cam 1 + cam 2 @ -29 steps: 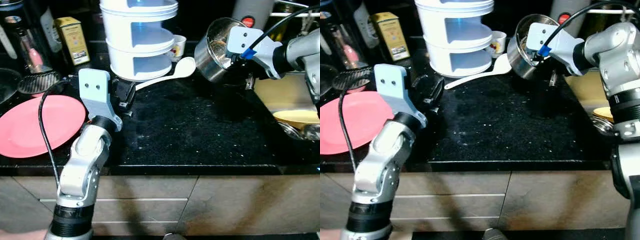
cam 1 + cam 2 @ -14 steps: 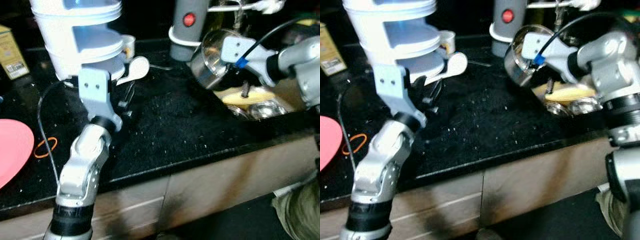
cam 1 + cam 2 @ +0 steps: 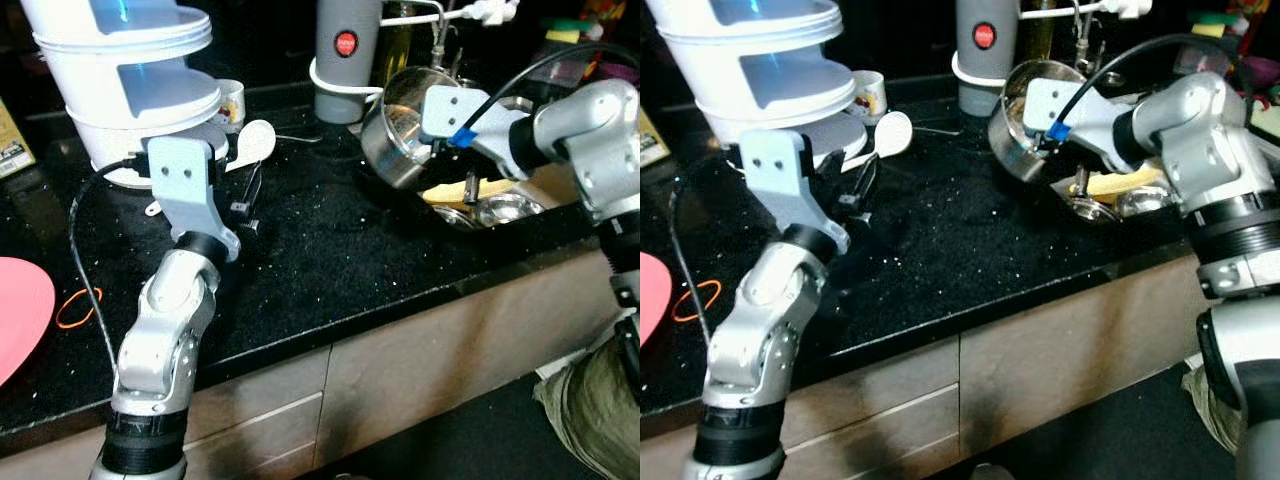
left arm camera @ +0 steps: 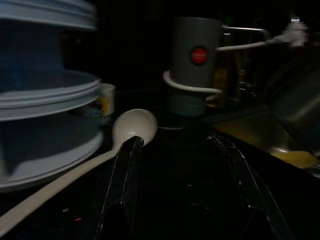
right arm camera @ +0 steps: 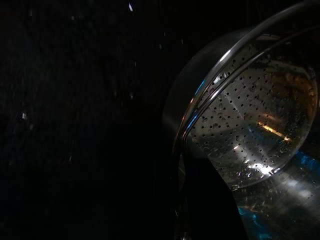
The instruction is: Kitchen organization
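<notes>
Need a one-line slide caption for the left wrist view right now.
Left gripper open above the black counter, white ladle beside one finger, grey canister with red button behind.

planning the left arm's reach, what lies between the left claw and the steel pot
Bare black countertop, seen in the left eye view, between the left claw and the steel pot held by the right claw.

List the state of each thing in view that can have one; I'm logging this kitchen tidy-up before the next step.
Steel pot: lifted off the counter, tilted on its side, held by its rim.
Right gripper: shut on the steel pot.
Left gripper: fingers open, just above the counter, beside the white spoon.
White spoon: lying flat on the counter.
Pink plate: flat on the counter.
</notes>
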{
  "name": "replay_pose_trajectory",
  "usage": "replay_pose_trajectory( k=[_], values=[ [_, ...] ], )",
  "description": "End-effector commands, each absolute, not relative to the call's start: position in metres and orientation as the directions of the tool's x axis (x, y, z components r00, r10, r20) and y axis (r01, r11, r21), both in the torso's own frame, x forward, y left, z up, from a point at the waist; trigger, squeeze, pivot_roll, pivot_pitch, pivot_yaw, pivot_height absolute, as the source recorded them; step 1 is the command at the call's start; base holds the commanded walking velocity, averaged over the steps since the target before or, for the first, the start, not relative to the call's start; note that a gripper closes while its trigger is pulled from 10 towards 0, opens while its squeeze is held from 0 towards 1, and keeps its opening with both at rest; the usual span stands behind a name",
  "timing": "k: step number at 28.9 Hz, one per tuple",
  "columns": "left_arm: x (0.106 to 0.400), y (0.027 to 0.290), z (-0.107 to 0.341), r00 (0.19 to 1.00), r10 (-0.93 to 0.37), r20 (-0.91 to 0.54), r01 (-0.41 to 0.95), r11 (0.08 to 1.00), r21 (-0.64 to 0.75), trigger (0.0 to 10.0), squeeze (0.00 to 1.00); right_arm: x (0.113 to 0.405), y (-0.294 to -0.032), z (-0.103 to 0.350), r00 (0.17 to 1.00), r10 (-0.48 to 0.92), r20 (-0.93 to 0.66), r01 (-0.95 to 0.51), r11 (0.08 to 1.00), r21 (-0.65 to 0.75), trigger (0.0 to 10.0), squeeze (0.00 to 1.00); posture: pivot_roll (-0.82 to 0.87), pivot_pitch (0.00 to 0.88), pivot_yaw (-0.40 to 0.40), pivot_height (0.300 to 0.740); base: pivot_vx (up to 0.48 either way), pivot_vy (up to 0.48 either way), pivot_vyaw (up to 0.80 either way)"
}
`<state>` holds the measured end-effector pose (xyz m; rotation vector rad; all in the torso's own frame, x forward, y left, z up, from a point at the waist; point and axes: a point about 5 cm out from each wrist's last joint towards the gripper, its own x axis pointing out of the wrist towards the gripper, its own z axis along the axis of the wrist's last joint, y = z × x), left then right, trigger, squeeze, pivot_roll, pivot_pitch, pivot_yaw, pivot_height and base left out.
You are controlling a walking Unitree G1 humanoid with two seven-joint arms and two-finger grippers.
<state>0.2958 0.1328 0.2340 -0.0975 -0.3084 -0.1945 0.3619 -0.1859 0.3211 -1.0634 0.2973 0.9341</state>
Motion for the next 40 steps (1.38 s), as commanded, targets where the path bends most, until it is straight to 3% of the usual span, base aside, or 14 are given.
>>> replay_pose_trajectory(
  k=[1,8,28,40],
  values=[
    [0.295,0.134,0.233,0.936,-0.167,0.309,0.198,0.977,-0.073,10.0,0.00,0.361,-0.180,0.315,0.585,0.521,-0.622,-0.780,0.151,-0.608,10.0,0.00,-0.11,0.000,-0.030,0.732,0.000,-0.379,0.00],
    [0.295,0.134,0.233,0.937,-0.163,0.309,0.196,0.978,-0.077,10.0,0.00,0.362,-0.167,0.311,0.585,0.553,-0.593,-0.772,0.156,-0.616,10.0,0.00,-0.10,0.000,-0.029,0.732,0.000,-0.382,0.00],
    [0.295,0.132,0.233,0.936,-0.159,0.314,0.196,0.977,-0.090,10.0,0.00,0.379,-0.154,0.318,0.723,0.532,-0.442,-0.651,0.309,-0.693,10.0,0.00,-0.11,0.000,-0.037,0.732,0.000,-0.383,0.00],
    [0.294,0.132,0.233,0.937,-0.158,0.312,0.194,0.977,-0.088,10.0,0.00,0.380,-0.141,0.312,0.710,0.585,-0.393,-0.660,0.357,-0.661,10.0,0.00,-0.10,0.000,-0.036,0.732,0.000,-0.383,0.00]
  ],
)
